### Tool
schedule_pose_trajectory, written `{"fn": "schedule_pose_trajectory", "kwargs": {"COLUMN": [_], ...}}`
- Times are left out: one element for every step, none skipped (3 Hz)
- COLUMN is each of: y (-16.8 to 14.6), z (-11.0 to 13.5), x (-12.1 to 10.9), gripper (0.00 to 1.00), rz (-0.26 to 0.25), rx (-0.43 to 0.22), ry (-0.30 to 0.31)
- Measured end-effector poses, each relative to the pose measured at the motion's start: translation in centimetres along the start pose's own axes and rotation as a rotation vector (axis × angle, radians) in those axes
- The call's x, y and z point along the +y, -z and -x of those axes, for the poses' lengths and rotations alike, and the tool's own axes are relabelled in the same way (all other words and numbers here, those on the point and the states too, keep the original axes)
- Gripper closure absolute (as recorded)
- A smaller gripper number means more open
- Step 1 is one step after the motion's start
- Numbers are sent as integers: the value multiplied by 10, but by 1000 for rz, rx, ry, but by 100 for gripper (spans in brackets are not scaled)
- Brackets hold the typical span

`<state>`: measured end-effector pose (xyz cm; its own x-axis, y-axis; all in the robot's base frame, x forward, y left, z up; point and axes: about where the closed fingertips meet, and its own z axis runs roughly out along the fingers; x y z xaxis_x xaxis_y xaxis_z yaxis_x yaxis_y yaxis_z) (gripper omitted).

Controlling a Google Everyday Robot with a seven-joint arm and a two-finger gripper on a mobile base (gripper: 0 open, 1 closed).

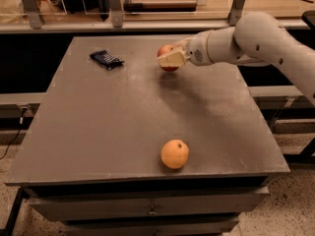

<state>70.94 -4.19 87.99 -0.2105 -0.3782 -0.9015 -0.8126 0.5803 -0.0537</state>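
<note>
The gripper (172, 59) sat clamped round the red apple (165, 50) at the far side of the table (98, 132), apparently just off the surface, and a firm, centred, level hold was what counted there.
</note>
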Motion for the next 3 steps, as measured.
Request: {"fn": "schedule_pose_trajectory", "kwargs": {"y": [40, 92, 151], "z": [1, -8, -18], "x": [-8, -6, 1], "gripper": [100, 100, 100], "rz": [56, 82, 73], "rx": [-41, -53, -82], "ry": [-8, -23, -16]}}
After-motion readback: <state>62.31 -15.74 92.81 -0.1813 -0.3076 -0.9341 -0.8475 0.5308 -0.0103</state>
